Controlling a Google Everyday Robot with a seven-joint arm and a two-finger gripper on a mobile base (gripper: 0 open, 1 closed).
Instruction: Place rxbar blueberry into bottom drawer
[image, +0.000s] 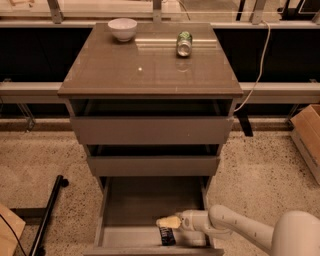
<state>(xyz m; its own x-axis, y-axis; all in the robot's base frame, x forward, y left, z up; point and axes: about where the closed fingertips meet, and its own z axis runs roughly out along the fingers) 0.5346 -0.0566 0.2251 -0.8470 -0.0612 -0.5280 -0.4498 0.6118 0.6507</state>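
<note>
We judged the placing step to be near its end. The rxbar blueberry (167, 236), a small flat rectangular bar in a dark navy wrapper with a touch of pale print, lay low in the frame, just right of centre. It was inside the bottom drawer (145, 202), the deep grey-brown box standing wide open beneath the two shallower drawers (150, 165) of the grey-brown cabinet (150, 70). The bar seemed to rest on the drawer floor close to the front wall, its long side running toward the bottom edge of the frame. The robot's pale, cream-tipped gripper (165, 222) sat right at the bar's upper end, reaching in from the lower right on a smooth white arm (240, 231). We could not tell how far the gripper was open, nor whether it had hold of the bar or only touched it. In our view the next move called for letting go, if the bar was held at all. The gripper would then need to draw up and back toward the lower right without dragging the bar along or catching the drawer's right wall. The wrapper was dark enough to stand out against the paler drawer, so its edges were easy to trace. A round white bowl (122, 29) and a green soda can (184, 43) stood on the cabinet top in the upper part of the frame, well apart from the work.
</note>
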